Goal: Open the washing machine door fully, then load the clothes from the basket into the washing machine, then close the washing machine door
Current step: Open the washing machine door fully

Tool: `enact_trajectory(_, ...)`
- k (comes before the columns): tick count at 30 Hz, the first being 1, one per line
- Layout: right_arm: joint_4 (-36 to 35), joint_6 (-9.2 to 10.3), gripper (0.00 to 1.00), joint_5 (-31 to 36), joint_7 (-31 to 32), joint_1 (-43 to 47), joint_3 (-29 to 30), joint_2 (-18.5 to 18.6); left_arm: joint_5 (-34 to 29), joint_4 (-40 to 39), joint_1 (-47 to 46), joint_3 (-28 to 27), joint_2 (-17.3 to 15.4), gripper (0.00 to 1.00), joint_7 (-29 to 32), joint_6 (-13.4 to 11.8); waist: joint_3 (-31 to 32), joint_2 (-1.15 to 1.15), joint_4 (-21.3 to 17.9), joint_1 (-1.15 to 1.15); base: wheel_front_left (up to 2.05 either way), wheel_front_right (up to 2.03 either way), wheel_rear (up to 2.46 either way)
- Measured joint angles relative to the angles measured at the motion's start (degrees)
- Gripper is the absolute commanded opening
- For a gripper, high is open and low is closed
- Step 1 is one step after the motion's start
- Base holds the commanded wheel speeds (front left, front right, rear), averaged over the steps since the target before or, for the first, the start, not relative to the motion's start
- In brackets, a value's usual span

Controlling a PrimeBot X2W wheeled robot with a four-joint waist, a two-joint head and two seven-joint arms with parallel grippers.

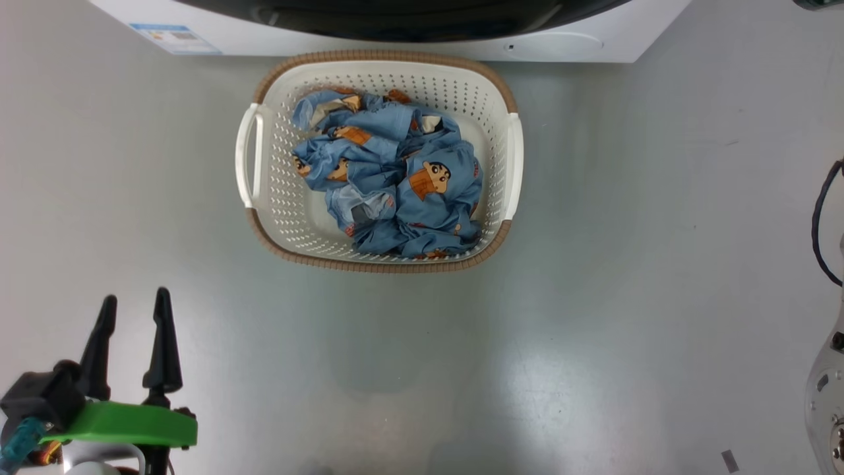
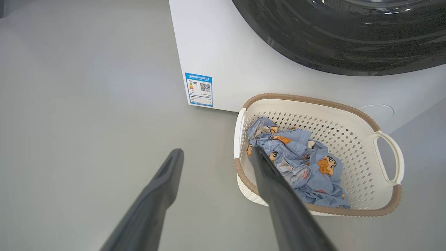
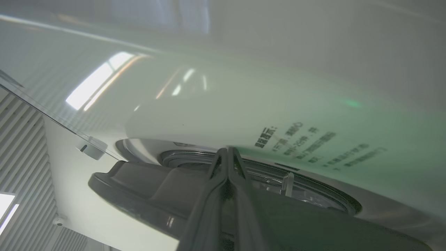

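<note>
Closed end effector [image 3: 228, 151] at door [image 3: 146, 188]

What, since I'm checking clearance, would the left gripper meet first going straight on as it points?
Probably the bare floor just left of the basket, short of the washing machine; depth is unclear.

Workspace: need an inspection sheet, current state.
Surface: grey floor, glossy.
Job's things: basket on the floor in front of washing machine; clothes heaped inside; door seems slightly ajar.
Clutter: small grey scrap on the floor.
Tools: left tool open, empty, over the floor; right tool shut, tips at the door's edge.
Cables: black cable, right edge of the head view.
Surroundings: slatted wall.
</note>
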State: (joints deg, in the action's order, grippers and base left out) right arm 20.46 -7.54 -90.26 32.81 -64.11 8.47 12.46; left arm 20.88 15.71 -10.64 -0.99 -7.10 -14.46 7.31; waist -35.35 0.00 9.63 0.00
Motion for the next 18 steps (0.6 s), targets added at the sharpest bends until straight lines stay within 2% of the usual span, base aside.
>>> enact_trajectory(18, 1.0, -0.01, 0.00, 0.5, 1.5, -3.0, -2.2, 0.2, 0.0, -0.5, -0.6, -0.8, 0.6, 1.00, 0.0, 0.0, -2.3, 0.00, 0.9, 0.00, 0.00, 0.00, 0.00)
